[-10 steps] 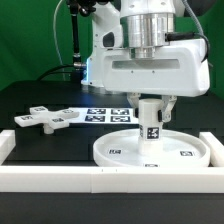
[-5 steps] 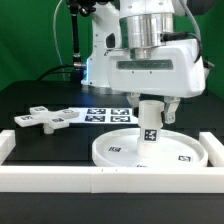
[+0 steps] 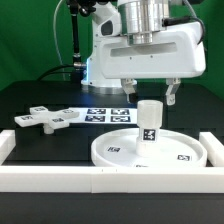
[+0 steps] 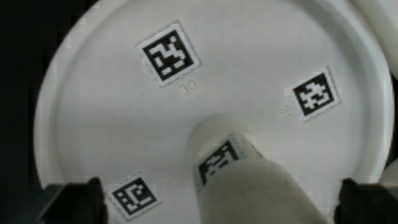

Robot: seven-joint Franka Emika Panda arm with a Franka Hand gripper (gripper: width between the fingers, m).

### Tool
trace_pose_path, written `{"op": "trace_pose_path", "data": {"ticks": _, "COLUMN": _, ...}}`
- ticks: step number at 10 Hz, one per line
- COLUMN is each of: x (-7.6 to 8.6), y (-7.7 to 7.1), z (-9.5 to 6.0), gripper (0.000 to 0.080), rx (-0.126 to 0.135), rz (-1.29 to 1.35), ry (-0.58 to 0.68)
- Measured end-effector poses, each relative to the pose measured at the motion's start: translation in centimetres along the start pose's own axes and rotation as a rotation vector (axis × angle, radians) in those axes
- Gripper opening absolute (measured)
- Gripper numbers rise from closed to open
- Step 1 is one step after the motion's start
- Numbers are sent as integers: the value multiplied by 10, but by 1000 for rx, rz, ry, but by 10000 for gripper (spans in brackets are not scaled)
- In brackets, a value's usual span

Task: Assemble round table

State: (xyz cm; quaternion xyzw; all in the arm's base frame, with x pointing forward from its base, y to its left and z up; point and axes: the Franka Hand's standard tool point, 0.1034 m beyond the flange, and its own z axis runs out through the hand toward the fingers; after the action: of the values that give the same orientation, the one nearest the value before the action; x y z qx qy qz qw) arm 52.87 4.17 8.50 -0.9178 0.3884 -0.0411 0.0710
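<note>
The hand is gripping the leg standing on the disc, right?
No: the exterior view shows the hand open, above the leg, not gripping it. The leg does stand on the disc.

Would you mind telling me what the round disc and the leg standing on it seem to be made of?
Round disc: probably white plastic, matte; even colour, no glare, raised rim. Leg: seemingly the same matte white plastic, equally uniform.

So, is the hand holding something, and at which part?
Nothing is held. The hand is open above the leg, which stands upright on the round disc.
</note>
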Motion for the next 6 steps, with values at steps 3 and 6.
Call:
{"op": "trace_pose_path", "data": {"ticks": 3, "x": 0, "y": -1, "z": 2, "gripper": 648, "rx": -2, "rz": -23, "ry": -1}}
{"op": "trace_pose_path", "data": {"ticks": 6, "x": 3, "y": 16, "z": -2, "gripper": 648, "rx": -10, "rz": -287, "ry": -2}}
